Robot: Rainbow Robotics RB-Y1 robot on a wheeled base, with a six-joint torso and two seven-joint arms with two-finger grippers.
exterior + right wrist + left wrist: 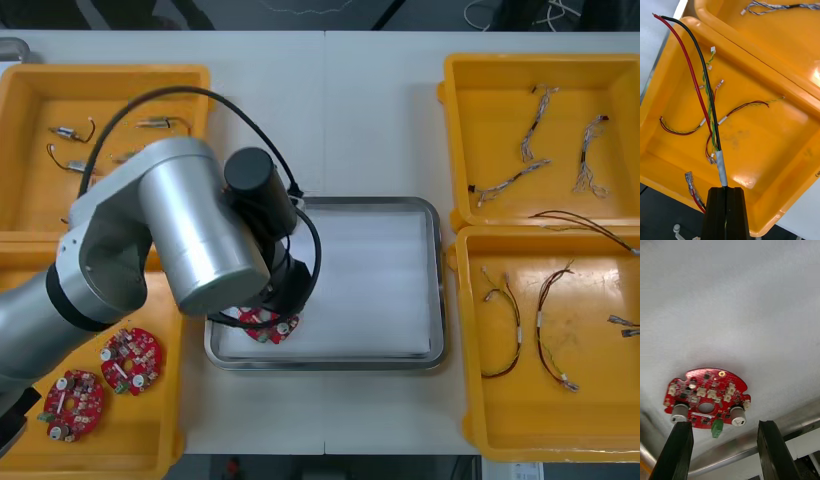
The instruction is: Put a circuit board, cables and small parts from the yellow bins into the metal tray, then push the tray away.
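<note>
One circuit board (268, 327) lies in the near-left corner of the tray (437, 300), half under the left arm (190, 240), as we see from the front. At the right wrist, we find the right gripper (725, 188) pinched on a red and black cable (721, 168) above a yellow bin (763, 150). At the left wrist, the left gripper (724, 423) stands wide, the board just beyond its fingertips.

Light table (330, 110) with centre seam

Overhead front and close left wrist share the tray (436, 280).
</note>
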